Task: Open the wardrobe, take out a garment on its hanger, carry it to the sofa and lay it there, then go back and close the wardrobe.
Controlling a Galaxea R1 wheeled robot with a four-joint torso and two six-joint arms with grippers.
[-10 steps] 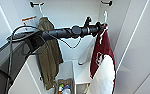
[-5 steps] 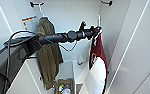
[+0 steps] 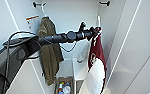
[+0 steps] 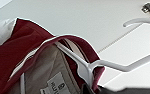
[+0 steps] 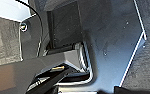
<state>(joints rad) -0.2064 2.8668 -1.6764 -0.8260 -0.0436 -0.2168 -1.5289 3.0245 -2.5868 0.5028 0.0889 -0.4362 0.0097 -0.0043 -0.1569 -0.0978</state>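
While the jacket (image 3: 97,56) hangs inside the open wardrobe (image 3: 73,15), its long axis runs straight down, maroon body above and white sleeve (image 3: 94,77) lowest, close to the right inner wall. Its white hanger (image 4: 108,65) sits in the collar, hook curving toward the wardrobe's ceiling in the left wrist view. At the jacket's top the left claw (image 3: 94,32) reaches in from the left arm (image 3: 61,38); it looks clamped at the hanger, though I cannot tell for sure. An olive coat (image 3: 48,52) hangs on the left, apart from the jacket, with open room between them. Below, a box (image 3: 64,86) holds small items. The right claw is open and empty.
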